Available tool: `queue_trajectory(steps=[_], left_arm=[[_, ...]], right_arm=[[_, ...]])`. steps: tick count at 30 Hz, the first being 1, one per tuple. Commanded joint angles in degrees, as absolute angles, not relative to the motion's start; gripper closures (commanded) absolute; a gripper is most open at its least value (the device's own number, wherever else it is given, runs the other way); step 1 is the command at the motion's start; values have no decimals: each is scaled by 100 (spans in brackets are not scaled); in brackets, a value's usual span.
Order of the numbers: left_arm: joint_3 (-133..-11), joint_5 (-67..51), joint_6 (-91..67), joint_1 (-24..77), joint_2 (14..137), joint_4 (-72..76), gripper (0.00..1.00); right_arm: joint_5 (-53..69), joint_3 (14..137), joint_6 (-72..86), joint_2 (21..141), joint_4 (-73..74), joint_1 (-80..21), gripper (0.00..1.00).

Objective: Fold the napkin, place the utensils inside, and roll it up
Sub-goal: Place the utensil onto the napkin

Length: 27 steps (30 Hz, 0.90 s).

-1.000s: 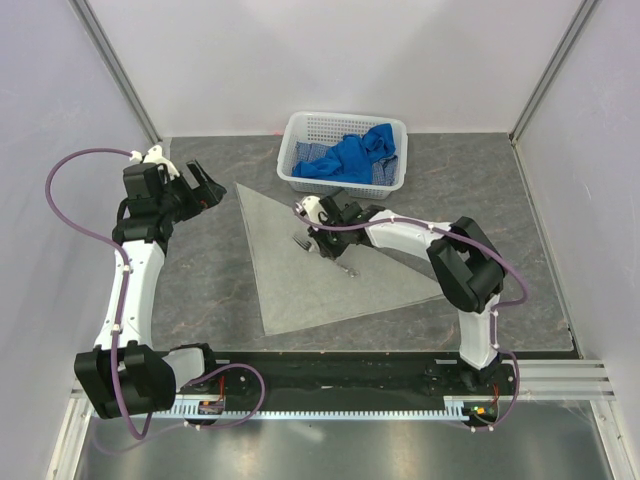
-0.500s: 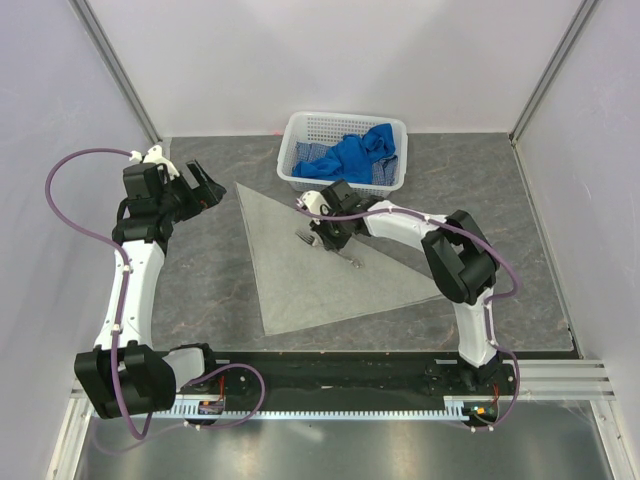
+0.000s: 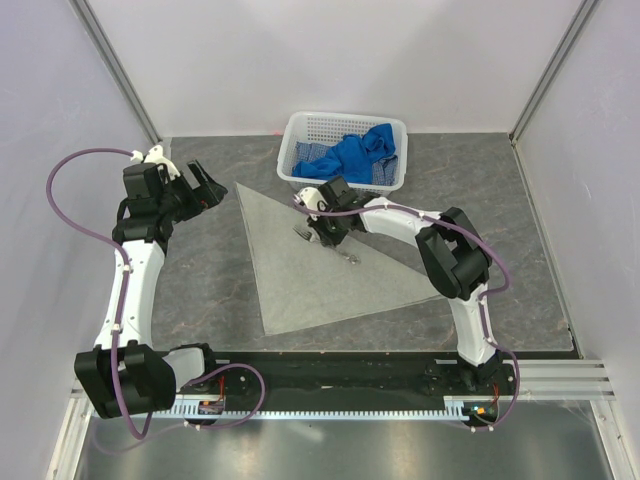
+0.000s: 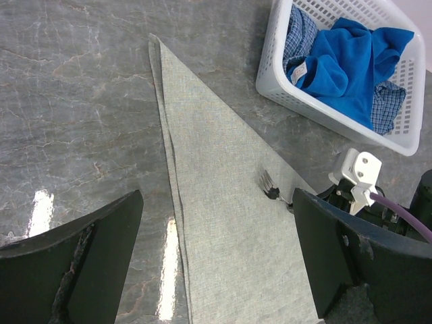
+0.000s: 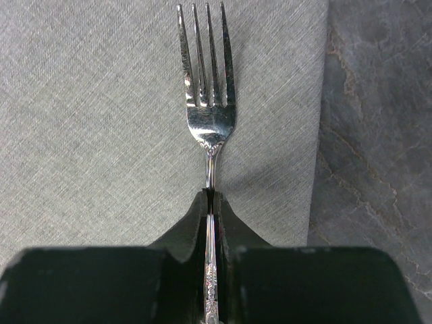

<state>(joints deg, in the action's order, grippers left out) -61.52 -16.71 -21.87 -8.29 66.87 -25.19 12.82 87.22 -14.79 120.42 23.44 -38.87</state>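
Observation:
The grey-beige napkin lies folded into a triangle on the dark table; it also shows in the left wrist view and the right wrist view. My right gripper is shut on the handle of the silver fork, just behind its head, and holds it over the napkin's upper right edge, tines pointing away. The fork also shows in the left wrist view. My left gripper is open and empty, held above the table left of the napkin's top corner.
A white plastic basket holding bright blue and checked cloths stands at the back, just behind my right gripper. Grey walls enclose the table on three sides.
My right gripper has moved the fork a little way straight back, toward the basket. The left arm has not moved.

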Motion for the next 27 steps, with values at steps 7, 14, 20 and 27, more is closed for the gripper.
queue_trajectory(steps=[7,14,20,27], left_arm=[[-6205,-1819,-2329,-879,6706,-2364,0],[-6196,-1819,-2329,-888,6723,-2373,0],[-6196,-1846,-2329,-888,6724,-2373,0],[-6153,-1907,-2399,-896,6732,-2338,0]], right_arm=[[1354,9246,-1345,12392,2101,-3858,100],[1362,9316,-1354,12489,2092,-3841,100],[1512,9001,-1213,11937,2101,-3823,64],[907,7912,-625,10671,2092,-3788,40]])
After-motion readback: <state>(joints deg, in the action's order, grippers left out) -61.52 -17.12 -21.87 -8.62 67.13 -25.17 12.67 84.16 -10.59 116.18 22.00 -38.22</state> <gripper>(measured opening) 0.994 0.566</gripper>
